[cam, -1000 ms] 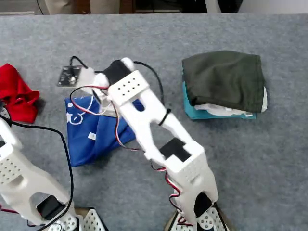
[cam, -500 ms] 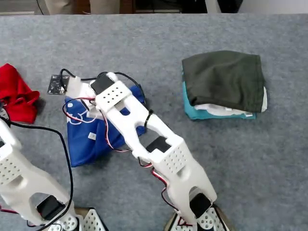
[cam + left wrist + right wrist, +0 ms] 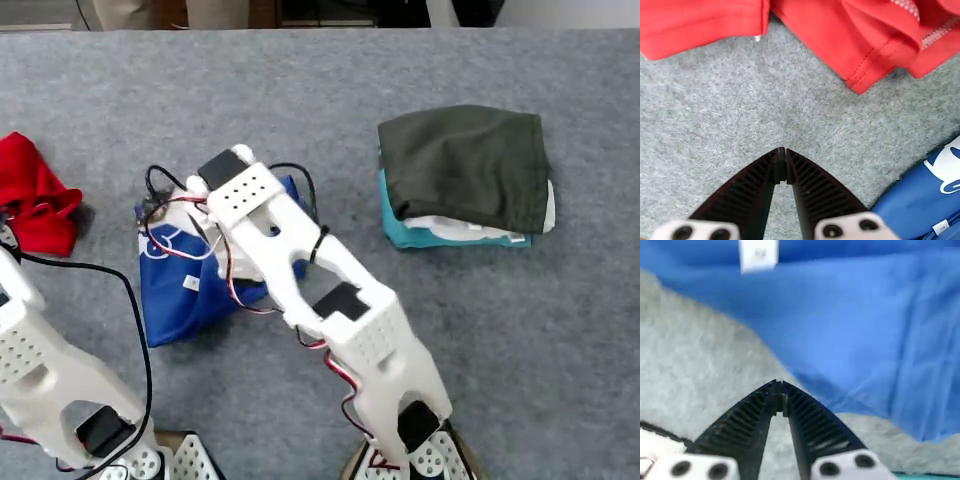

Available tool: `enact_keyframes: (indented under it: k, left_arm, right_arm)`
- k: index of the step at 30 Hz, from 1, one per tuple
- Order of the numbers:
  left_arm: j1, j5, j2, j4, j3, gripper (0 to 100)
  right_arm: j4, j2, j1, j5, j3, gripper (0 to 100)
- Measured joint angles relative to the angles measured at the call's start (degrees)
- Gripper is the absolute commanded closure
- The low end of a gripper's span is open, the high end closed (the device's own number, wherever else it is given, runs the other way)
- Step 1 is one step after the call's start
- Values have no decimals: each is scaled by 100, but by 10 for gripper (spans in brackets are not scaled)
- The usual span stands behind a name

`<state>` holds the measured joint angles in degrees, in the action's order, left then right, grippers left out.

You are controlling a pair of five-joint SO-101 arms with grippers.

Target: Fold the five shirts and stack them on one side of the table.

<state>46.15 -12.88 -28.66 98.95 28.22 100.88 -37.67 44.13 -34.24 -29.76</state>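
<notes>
Right gripper (image 3: 779, 390): we log it drawn back to the crumpled blue shirt's (image 3: 185, 280) edge (soft, creased cloth), jaws pressed together. Left gripper (image 3: 781, 162): closed over the felted grey worktop (image 3: 560, 330), beside the rumpled red shirt (image 3: 35, 200).

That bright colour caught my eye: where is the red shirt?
High view: the red shirt lies crumpled at the left edge of the table, left of the blue shirt, just beyond the left gripper.

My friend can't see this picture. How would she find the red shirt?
Start at the grey table. Look at its left edge, across from the folded stack. The red shirt lies crumpled there, the only red thing, left of the blue shirt.
</notes>
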Motion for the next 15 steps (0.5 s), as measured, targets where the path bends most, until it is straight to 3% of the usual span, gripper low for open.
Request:
enact_keyframes:
  k: [7,11,15]
  left_arm:
    - [0,0,0,53,-18,981]
    - [0,0,149,53,-246,981]
    - [0,0,325,-105,-642,981]
  right_arm:
    - [-1670,360,18,-26,-149,997]
    - [-3059,-70,18,-26,-220,997]
    - [-3640,-598,44,-26,-220,997]
